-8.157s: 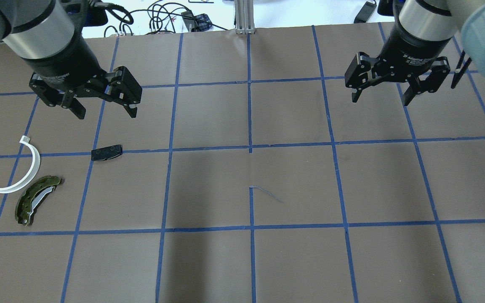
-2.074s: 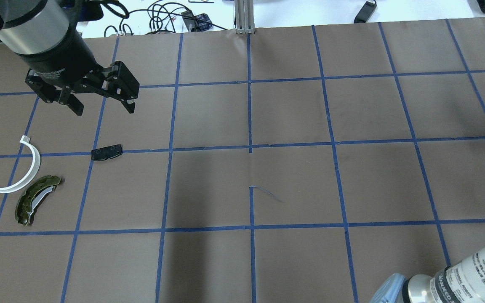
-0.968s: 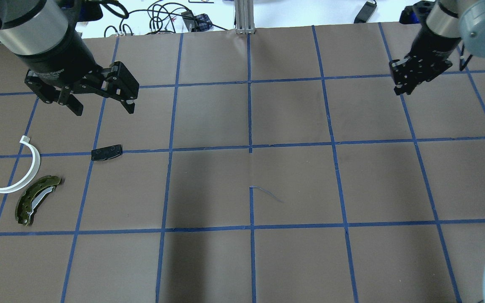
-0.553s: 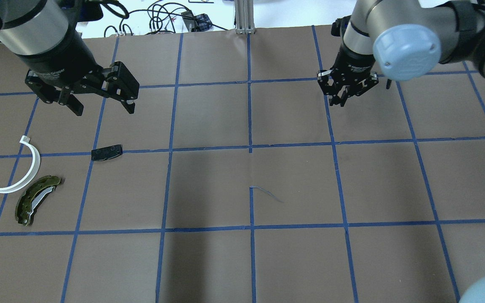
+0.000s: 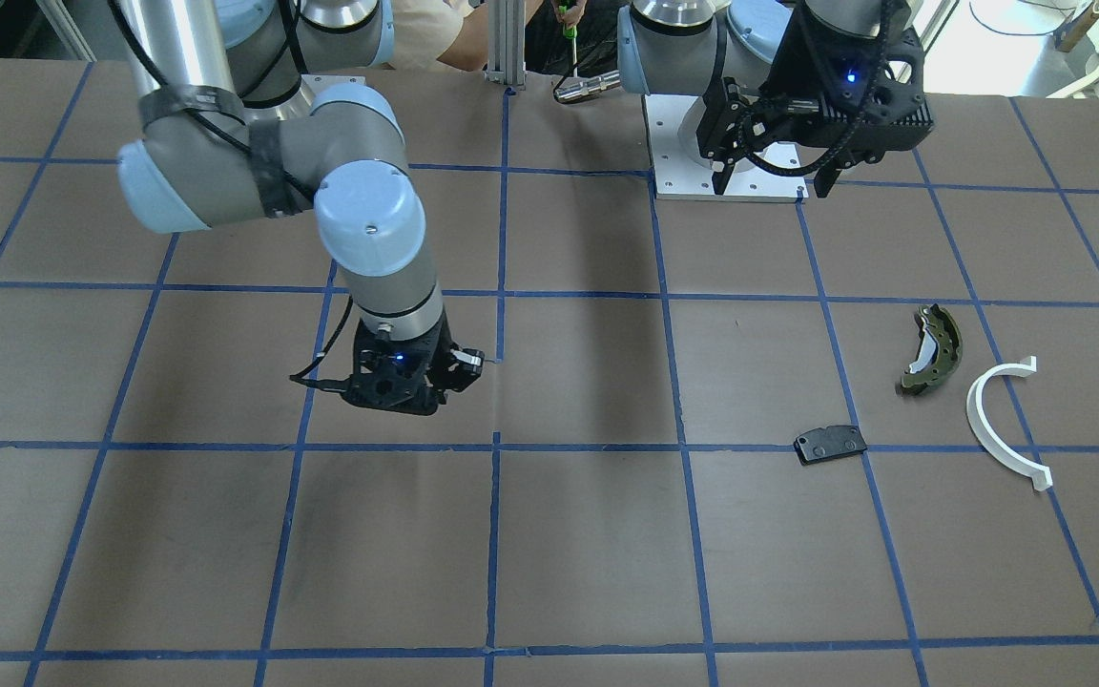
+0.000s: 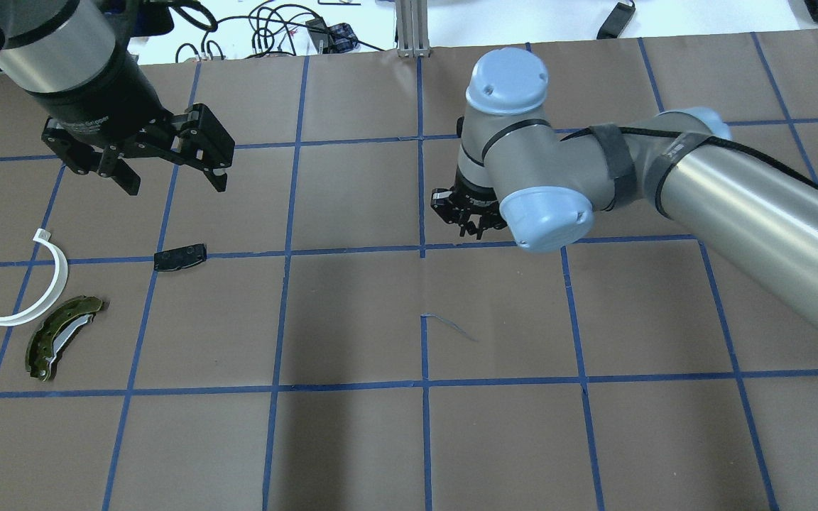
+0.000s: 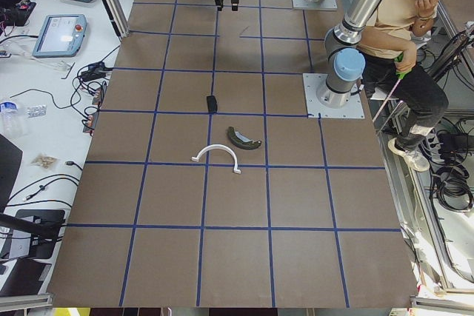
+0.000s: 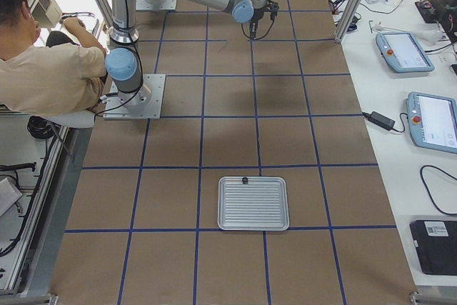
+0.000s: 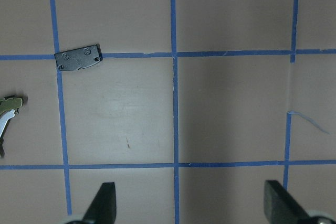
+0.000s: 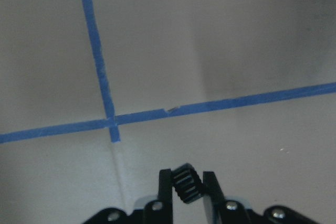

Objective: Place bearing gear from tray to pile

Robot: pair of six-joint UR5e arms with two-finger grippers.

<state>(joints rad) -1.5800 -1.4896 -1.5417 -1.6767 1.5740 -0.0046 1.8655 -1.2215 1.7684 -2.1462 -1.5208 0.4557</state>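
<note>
My right gripper [image 6: 469, 227] hangs low over the middle of the table, shut on a small black toothed bearing gear [image 10: 185, 182] that sits between its fingers in the right wrist view. The tray [image 8: 253, 203], a ribbed silver one, lies far behind it at the table's right end. The pile lies at the left: an olive brake shoe [image 6: 61, 337], a white half-ring [image 6: 40, 284] and a flat black pad [image 6: 180, 257]. My left gripper [image 6: 167, 181] hovers open above and beyond the pad [image 9: 79, 58], holding nothing.
Brown paper with a blue tape grid covers the table [image 6: 352, 319]. A small dark part [image 8: 244, 181] rests at the tray's far rim. A seated person [image 8: 43, 62] is beside the robot's bases. Cables [image 6: 267, 28] and tablets [image 8: 403, 48] lie off the table.
My right arm went out of view to the right, came back with its gripper shut, and has swept left to the table's middle. The left arm and the pile have not moved.
</note>
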